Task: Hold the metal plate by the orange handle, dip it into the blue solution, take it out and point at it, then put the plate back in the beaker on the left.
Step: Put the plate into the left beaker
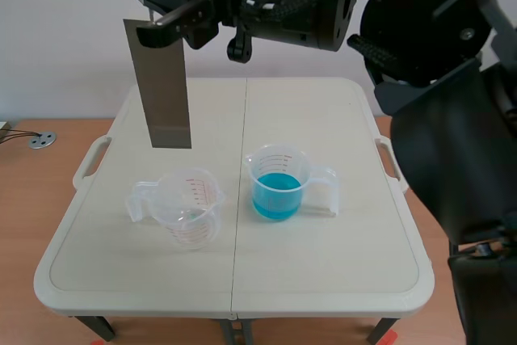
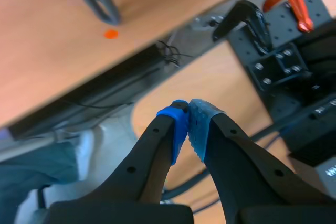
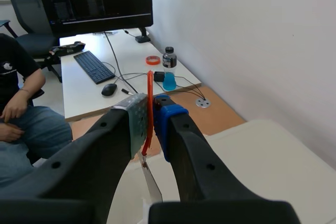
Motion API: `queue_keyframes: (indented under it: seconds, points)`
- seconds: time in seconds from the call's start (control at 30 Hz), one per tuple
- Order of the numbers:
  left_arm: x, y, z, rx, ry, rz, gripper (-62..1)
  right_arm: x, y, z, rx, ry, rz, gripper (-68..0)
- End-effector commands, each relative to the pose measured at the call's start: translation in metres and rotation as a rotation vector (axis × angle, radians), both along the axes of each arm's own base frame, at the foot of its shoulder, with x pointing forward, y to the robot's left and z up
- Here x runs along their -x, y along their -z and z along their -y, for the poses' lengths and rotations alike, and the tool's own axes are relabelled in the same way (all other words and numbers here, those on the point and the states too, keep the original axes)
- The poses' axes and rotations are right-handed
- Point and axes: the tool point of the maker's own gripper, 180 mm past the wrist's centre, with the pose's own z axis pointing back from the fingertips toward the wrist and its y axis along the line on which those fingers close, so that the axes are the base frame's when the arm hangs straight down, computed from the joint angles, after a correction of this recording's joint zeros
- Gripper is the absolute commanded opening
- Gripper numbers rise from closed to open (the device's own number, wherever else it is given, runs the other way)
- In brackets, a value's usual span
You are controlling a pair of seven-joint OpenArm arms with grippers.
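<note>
**Q:** How was the step in hand best carried out?

**A:** Above the table (image 1: 323, 280), the metal plate (image 1: 161, 86) hung upright and clear of both vessels. It was over the far left, just beyond the empty beaker (image 1: 190, 208). The beaker of blue solution (image 1: 279, 183) stood to the right of that, near the table's middle. Whether a dip or a return was due could not be told. Either way, the plate probably needed to be kept vertical and centred over the chosen mouth. It then had to go straight down, so that its lower edge missed the rim and did not tip the light beaker.

**Q:** And the pose of the arms?

**A:** The right arm (image 1: 436, 143) stood raised at the right and lay across the scene's top toward the left. The right gripper (image 3: 149, 114) was clamped on the thin orange handle (image 3: 150, 93), with the plate hanging below its pads. The left gripper (image 2: 188, 113) was closed with its pads touching, held nothing, and was aimed away from the table.
</note>
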Motion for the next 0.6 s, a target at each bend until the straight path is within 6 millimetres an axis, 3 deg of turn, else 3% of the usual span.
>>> queue_keyframes:
  seconds: [0.0, 0.27, 0.57]
  points:
    - [0.001, 0.003, 0.005, 0.010, -0.015, 0.003, -58.2, 0.003, -0.019, -0.005, -0.023, -0.021, 0.058, -66.2]
    - [0.023, 0.029, 0.030, 0.030, -0.027, -0.055, -58.2, 0.011, -0.023, -0.019, -0.038, -0.053, 0.062, -66.2]
    - [0.044, 0.048, 0.040, 0.042, -0.039, -0.117, -58.2, 0.008, -0.014, -0.022, -0.041, -0.059, 0.029, -66.2]
